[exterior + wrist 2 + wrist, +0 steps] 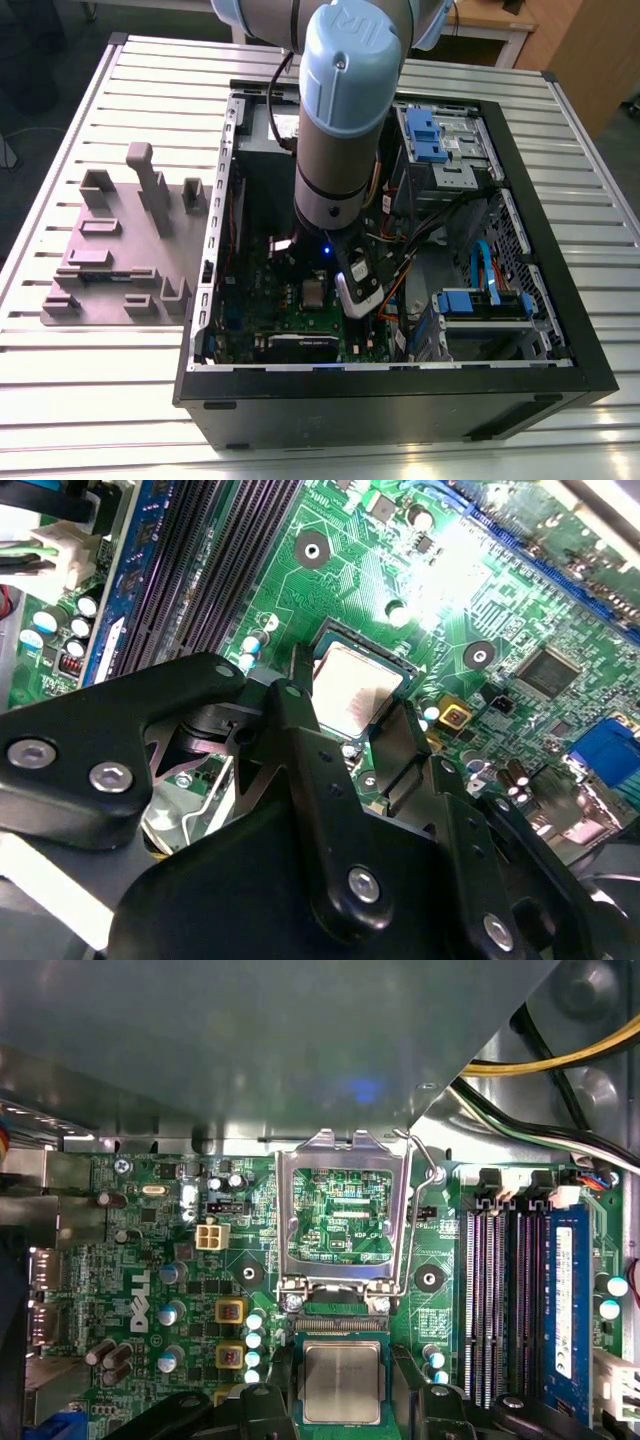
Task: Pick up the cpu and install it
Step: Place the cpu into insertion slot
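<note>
The gripper (352, 705) has its two fingers (296, 720) closed against two opposite edges of the one cpu (341, 1382). The cpu lies flat with its metal top facing up. It is square, so it has no long axis, and its edges run parallel to the one socket (330, 632) on the green board (150, 1260). It sits at that socket, beside the hinge of the single metal frame (343, 1150), which stands open, inside the computer case (560, 300). Whether it is fully seated cannot be told.
</note>
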Robot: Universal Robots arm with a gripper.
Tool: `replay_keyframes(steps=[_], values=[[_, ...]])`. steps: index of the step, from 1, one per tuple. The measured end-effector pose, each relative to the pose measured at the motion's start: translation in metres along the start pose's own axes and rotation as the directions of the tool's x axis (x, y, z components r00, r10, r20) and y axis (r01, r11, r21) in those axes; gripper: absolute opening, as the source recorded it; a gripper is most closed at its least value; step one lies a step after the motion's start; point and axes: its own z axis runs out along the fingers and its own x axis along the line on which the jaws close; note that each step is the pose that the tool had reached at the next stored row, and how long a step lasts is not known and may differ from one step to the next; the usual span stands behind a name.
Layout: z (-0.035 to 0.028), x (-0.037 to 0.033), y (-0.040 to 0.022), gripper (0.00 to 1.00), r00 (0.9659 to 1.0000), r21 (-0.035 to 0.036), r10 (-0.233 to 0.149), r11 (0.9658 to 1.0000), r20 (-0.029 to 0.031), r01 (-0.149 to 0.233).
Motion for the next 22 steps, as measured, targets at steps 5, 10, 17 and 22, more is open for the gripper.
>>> replay_keyframes(steps=[5,10,17,22], values=[[0.0008,0.0004,0.0000,0.47,1.0000,-0.0025,0.000,1.0000,0.0002,0.000],[0.0031,0.0007,-0.0001,0.47,1.0000,-0.0023,0.000,1.0000,0.0001,0.000],[0.0034,0.0007,-0.0001,0.47,1.0000,-0.0023,0.000,1.0000,0.0001,0.000],[0.0034,0.0008,-0.0001,0.47,1.0000,-0.0026,0.003,1.0000,0.0002,-0.003]])
